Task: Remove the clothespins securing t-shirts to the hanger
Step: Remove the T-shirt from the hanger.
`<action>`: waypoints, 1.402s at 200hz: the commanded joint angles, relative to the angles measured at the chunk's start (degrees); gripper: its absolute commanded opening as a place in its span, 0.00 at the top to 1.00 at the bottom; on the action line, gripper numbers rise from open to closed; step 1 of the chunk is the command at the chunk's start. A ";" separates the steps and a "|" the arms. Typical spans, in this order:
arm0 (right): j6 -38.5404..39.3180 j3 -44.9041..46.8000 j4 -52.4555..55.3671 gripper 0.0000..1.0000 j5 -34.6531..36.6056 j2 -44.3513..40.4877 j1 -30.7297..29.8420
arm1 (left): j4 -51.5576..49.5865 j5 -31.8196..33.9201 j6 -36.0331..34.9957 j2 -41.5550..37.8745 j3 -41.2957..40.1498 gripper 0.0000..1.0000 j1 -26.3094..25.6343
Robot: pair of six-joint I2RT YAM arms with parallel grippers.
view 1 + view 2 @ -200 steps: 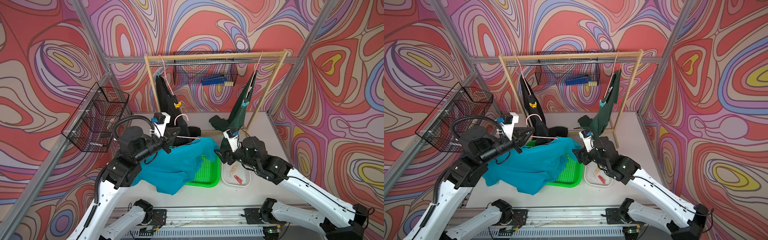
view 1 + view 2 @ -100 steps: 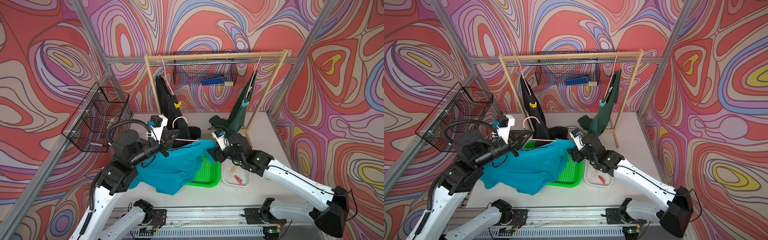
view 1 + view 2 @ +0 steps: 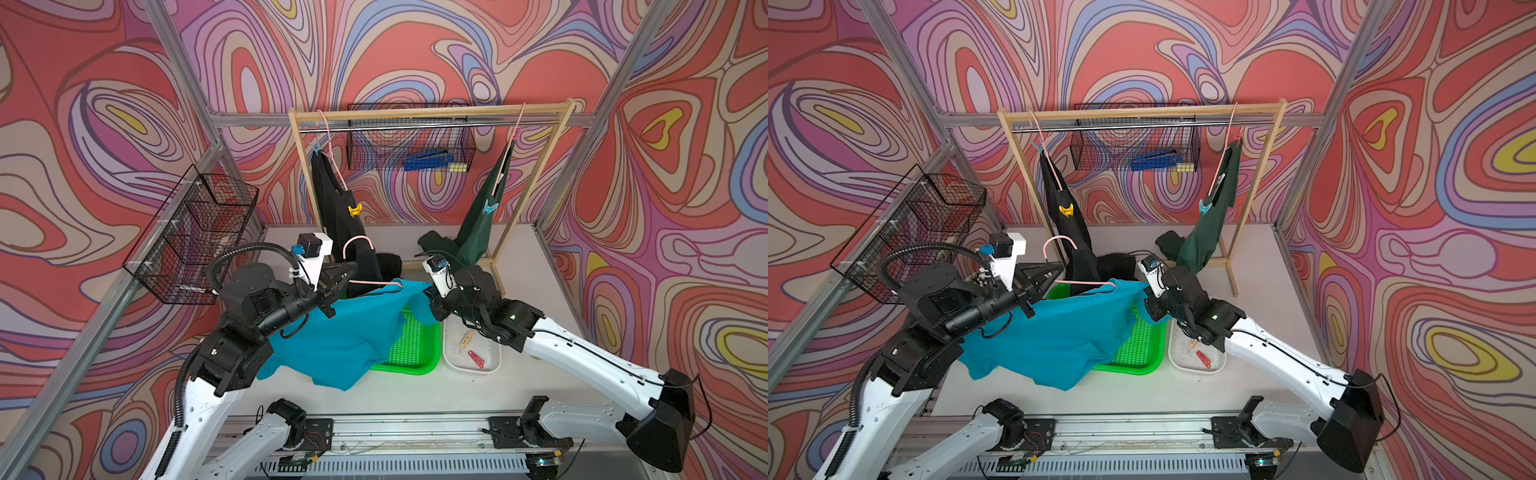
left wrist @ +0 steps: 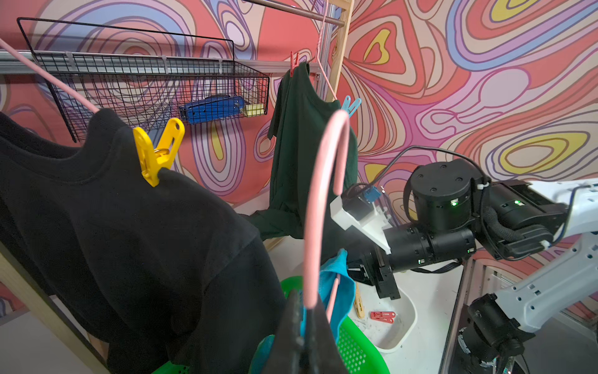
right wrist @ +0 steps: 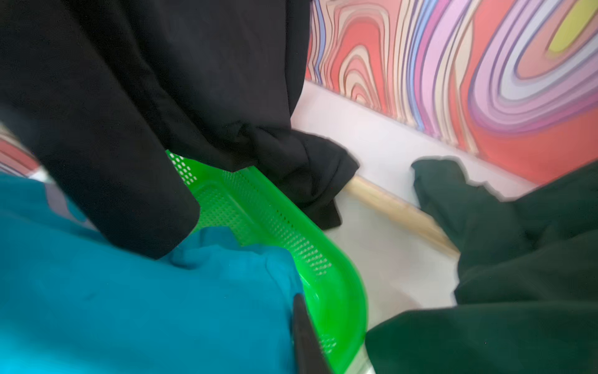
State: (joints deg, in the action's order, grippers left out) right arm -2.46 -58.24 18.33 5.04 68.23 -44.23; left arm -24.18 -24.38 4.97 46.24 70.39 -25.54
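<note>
Holding pink hanger (image 4: pixel 320 194) in clamped left fingers (image 4: pixel 291 333), right fingers (image 5: pixel 302 330) newly closed at turquoise t-shirt (image 3: pixel 340 336).

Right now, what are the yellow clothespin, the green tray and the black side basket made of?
The yellow clothespin looks like glossy plastic with a metal spring ring. The green tray seems shiny plastic too, its floor dotted with moulded holes. The black side basket is probably coated metal wire: a thin open grid.
</note>
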 commanded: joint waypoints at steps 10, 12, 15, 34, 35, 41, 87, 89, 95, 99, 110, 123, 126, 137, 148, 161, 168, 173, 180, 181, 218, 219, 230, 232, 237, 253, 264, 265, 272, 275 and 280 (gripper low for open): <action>-2.55 1.25 0.12 1.00 3.05 -2.65 0.11 | -0.83 0.73 -1.30 -2.05 -0.16 1.00 -0.03; -2.79 1.28 0.41 1.00 3.35 -2.66 0.15 | -0.97 0.91 -1.35 -2.10 -0.23 1.00 0.03; -3.03 1.27 0.74 1.00 3.89 -2.74 0.15 | -1.10 0.99 -1.55 -2.31 -0.25 1.00 0.05; -4.39 1.36 3.08 1.00 6.38 -3.10 0.26 | -1.93 2.15 -2.22 -3.46 -0.44 1.00 0.05; -4.53 1.37 3.19 1.00 6.60 -3.10 0.27 | -2.01 2.28 -2.28 -3.54 -0.43 1.00 0.05; -4.99 1.28 4.04 1.00 7.50 -3.10 0.43 | -2.29 2.68 -2.47 -3.97 -0.64 1.00 0.05; -9.10 0.43 9.41 1.00 10.12 -2.24 3.16 | -5.29 4.48 -4.16 -6.54 -0.87 1.00 0.05; -9.24 0.41 9.57 1.00 10.05 -2.18 3.22 | -5.44 4.51 -4.22 -6.67 -0.87 1.00 0.01; -9.52 0.41 9.91 1.00 9.89 -2.06 3.64 | -5.68 4.62 -4.27 -7.05 -1.00 1.00 0.05; -9.74 0.45 10.07 1.00 9.83 -1.92 3.88 | -5.76 4.69 -4.35 -7.29 -1.05 1.00 0.01; -10.19 0.32 10.53 1.00 9.29 -1.55 4.68 | -5.90 5.12 -4.44 -7.99 -1.30 1.00 0.05; -10.26 0.35 10.68 1.00 8.34 -0.97 5.20 | -6.14 5.60 -4.40 -8.71 -1.32 1.00 -0.01; -10.29 0.32 10.68 1.00 8.25 -0.84 5.28 | -6.18 5.74 -4.36 -8.85 -1.31 1.00 -0.01; -10.41 0.31 10.68 1.00 7.86 -0.22 5.29 | -6.14 6.10 -4.10 -9.35 -1.38 1.00 0.04; -10.36 0.21 10.51 1.00 7.27 0.55 5.31 | -5.83 6.34 -3.52 -9.69 -1.40 1.00 0.04; -10.17 0.14 10.09 1.00 6.08 1.54 5.38 | -5.06 6.70 -2.68 -10.02 -1.32 1.00 0.05; -9.99 0.01 9.85 1.00 5.02 2.17 5.31 | -4.52 6.90 -2.23 -10.03 -1.38 1.00 0.01; -9.94 -0.12 9.68 1.00 4.75 2.51 5.31 | -4.16 6.98 -1.96 -10.07 -1.35 1.00 0.04; -9.93 -0.21 9.59 1.00 4.55 3.07 5.34 | -3.75 7.03 -1.57 -10.20 -1.31 1.00 0.05; -9.93 -0.25 9.65 1.00 4.50 3.15 5.31 | -3.71 7.05 -1.60 -10.20 -1.31 1.00 0.01; -9.77 0.05 10.23 1.00 6.56 4.12 5.55 | -4.30 9.42 -2.31 -11.37 -0.01 1.00 0.00; -9.81 0.05 10.32 1.00 6.61 4.16 5.60 | -4.29 9.43 -2.32 -11.45 0.04 1.00 0.02; -9.93 0.13 10.63 1.00 6.43 4.47 5.90 | -4.34 9.53 -2.21 -11.99 0.19 1.00 0.05; -9.93 0.14 10.67 1.00 6.36 4.53 5.97 | -4.26 9.53 -2.11 -12.04 0.25 1.00 0.01; -9.90 0.14 10.67 1.00 6.15 4.73 6.08 | -4.06 9.53 -1.75 -12.36 0.32 1.00 0.01; -9.67 0.16 10.59 1.00 5.67 5.37 6.08 | -2.71 9.48 0.65 -12.93 0.44 1.00 0.02; -9.63 0.14 10.59 1.00 5.61 5.83 6.08 | -1.25 8.81 2.78 -13.25 0.63 1.00 -0.02; -9.60 0.14 10.59 1.00 5.56 5.85 6.08 | -1.10 8.73 2.95 -13.22 0.63 1.00 0.01; -9.29 0.23 10.52 1.00 5.33 6.12 6.08 | -0.18 8.36 4.02 -13.43 0.78 1.00 0.05; -9.25 0.23 10.51 1.00 5.20 6.19 6.08 | 0.13 8.23 4.36 -13.45 0.84 1.00 -0.03; -9.07 0.18 10.44 1.00 4.85 6.22 6.08 | 0.70 8.24 4.86 -13.38 1.04 1.00 0.02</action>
State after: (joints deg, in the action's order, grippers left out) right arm -11.64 -58.19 24.84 5.96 72.84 -40.14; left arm -31.00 -16.88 5.82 35.05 68.69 -25.56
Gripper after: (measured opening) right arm 0.049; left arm 0.070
